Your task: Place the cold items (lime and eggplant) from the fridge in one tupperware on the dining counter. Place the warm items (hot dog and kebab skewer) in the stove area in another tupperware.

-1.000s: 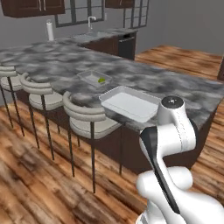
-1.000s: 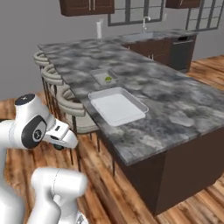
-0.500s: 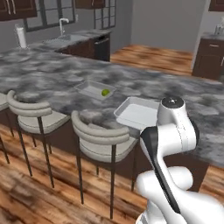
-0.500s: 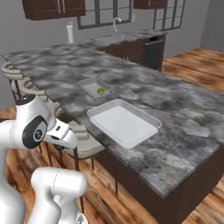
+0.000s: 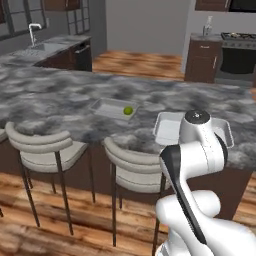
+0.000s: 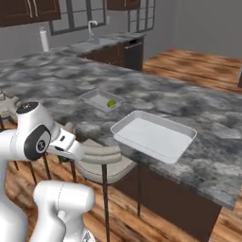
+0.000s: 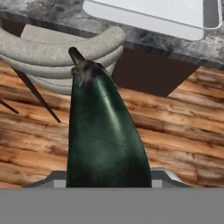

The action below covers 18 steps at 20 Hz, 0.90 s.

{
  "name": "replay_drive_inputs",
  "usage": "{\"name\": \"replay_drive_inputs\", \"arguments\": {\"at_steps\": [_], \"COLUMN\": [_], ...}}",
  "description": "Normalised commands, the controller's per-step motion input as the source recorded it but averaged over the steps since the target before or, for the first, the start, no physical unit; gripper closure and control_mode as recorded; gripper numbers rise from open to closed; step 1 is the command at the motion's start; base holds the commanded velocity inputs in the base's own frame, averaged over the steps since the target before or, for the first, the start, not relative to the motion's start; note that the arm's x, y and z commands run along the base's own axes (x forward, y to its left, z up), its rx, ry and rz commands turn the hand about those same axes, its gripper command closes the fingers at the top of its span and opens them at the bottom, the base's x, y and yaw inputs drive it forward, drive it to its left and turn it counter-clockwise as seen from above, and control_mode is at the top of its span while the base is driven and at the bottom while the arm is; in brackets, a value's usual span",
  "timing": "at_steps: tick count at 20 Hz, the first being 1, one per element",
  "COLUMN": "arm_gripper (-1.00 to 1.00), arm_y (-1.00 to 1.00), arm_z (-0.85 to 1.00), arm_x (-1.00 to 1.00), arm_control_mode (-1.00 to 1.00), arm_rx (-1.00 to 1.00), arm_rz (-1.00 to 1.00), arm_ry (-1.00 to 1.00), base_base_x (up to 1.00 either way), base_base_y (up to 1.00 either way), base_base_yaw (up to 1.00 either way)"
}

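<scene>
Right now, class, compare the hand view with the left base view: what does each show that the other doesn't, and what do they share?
Hand view alone: the dark eggplant, held close before the camera, stem pointing away.

Left base view alone: the lime in the smaller tupperware, the sink, the stove.

Both: the larger tupperware, the grey counter, a padded stool, the wood floor.

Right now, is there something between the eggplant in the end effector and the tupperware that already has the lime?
Partly. The eggplant is held low, below the counter edge, with a bar stool right beside it. The empty tupperware lies nearer than the tupperware with the lime. It probably must rise over these first.
</scene>
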Motion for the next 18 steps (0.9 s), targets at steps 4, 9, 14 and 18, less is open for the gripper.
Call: {"name": "replay_drive_inputs", "arguments": {"at_steps": [4, 9, 14, 18], "arm_gripper": [1.0, 1.0, 1.0, 1.0], "arm_y": [0.0, 0.0, 0.0, 0.0], "arm_z": [0.0, 0.0, 0.0, 0.0], "arm_x": [0.0, 0.0, 0.0, 0.0], "arm_control_mode": [1.0, 1.0, 1.0, 1.0], "arm_rx": [0.0, 0.0, 0.0, 0.0], "arm_rz": [0.0, 0.0, 0.0, 0.0], "arm_ry": [0.0, 0.0, 0.0, 0.0], "base_base_x": [0.15, 0.33, 0.31, 0.56], "base_base_y": [1.0, 1.0, 0.9, 0.52], "base_base_yaw": [-0.49, -0.5, -0.48, -0.41]}}
